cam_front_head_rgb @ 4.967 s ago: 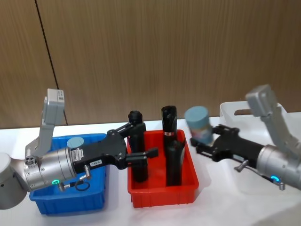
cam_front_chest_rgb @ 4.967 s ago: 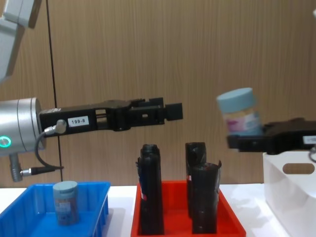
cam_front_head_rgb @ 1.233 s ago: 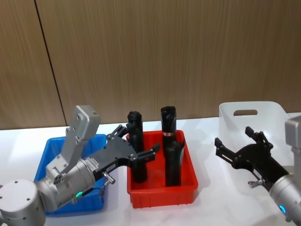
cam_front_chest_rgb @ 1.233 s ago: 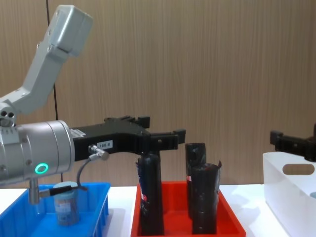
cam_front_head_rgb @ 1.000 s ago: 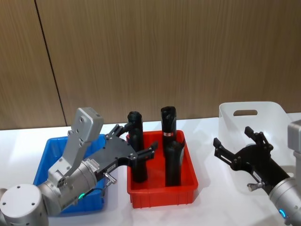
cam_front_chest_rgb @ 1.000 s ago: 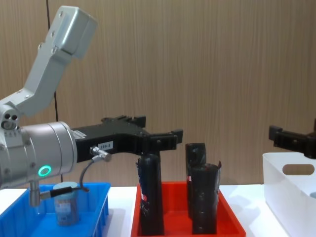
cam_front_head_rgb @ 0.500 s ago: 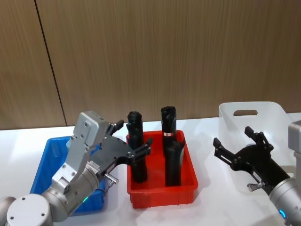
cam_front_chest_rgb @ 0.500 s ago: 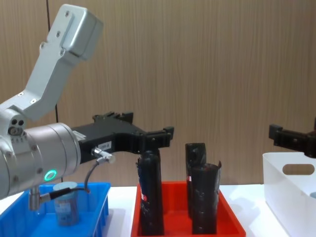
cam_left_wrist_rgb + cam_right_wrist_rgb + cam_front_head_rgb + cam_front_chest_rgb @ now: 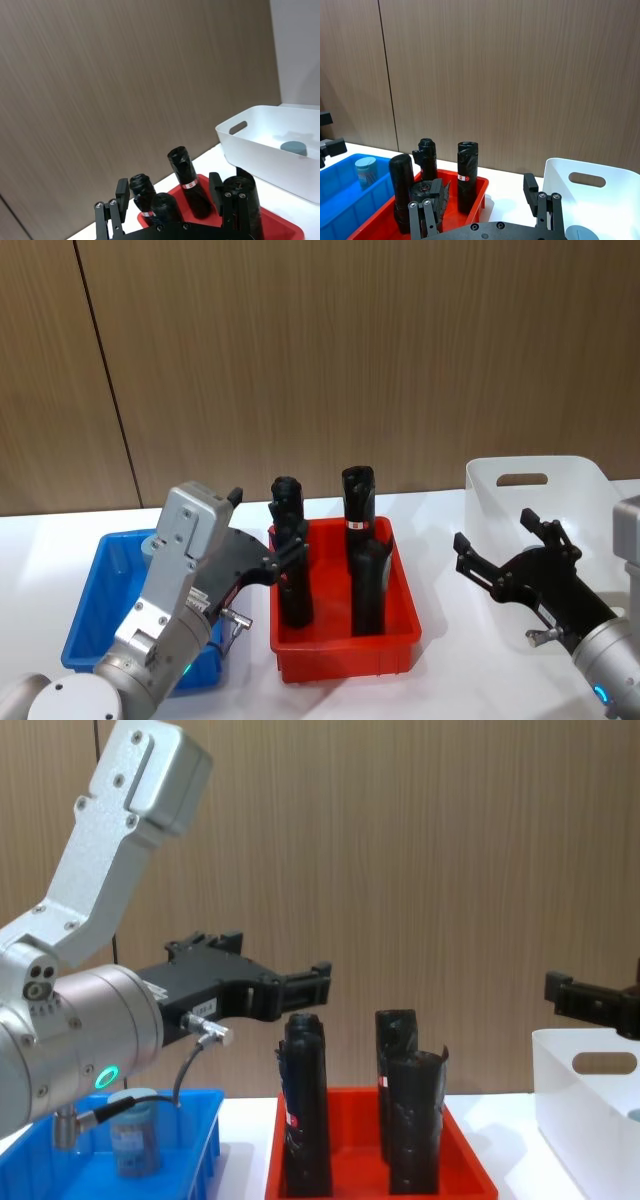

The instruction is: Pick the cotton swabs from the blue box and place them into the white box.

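Layout, left to right on the counter: blue box, red tray, white box. A wood-panel wall stands behind.

Swabs: one tub stands upright in the blue box, toward its far side, grey-blue lid up. It is free of both pincers. A second tub sits inside the white box, close to one wall; its lid is the part I can see.

Red tray: four black rolls stand upright, two on the left and two on the right, each pair one behind the other.

Left pincer: released, fingers spread wide, nothing between them. It hangs over the line where the blue box meets the red tray and points toward the rolls. The chest view puts it above the top of the left rolls and apart from them, and well above the tub in the blue box. The head view has its near finger crossing in front of those rolls. The arm's grey wrist body shows large in front of the blue box.

Right pincer: also released, fingers wide apart and empty. It hovers over the counter between the red tray and the white box, close to the white box's near left corner. In the chest view it is a little above rim level.
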